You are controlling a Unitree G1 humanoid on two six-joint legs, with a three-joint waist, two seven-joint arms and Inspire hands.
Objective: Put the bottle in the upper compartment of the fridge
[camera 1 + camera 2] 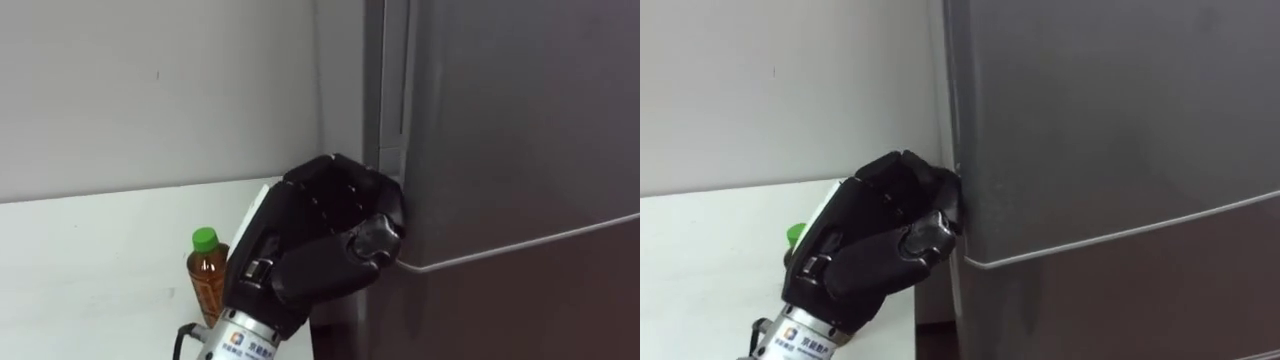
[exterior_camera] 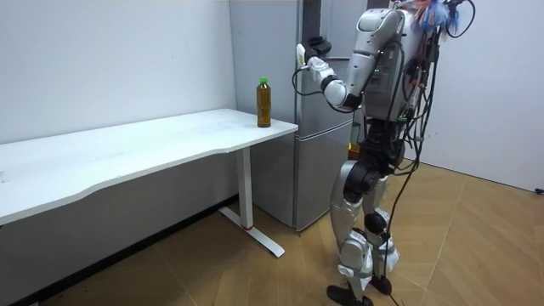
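Bottle with a green cap stands upright on the white table, near the corner next to the grey fridge. No hand holds it. I think it waits there because the fridge is only slightly open, and the door has to be opened wider first. The robot stands in front of the fridge with its left arm lifted. The left robot hand is at the left edge of the upper door, just above the line where the lower door begins. Its fingers are bent tight and hook onto that edge, and the thumb rests against the door. It looks ready to pull the door wider open.
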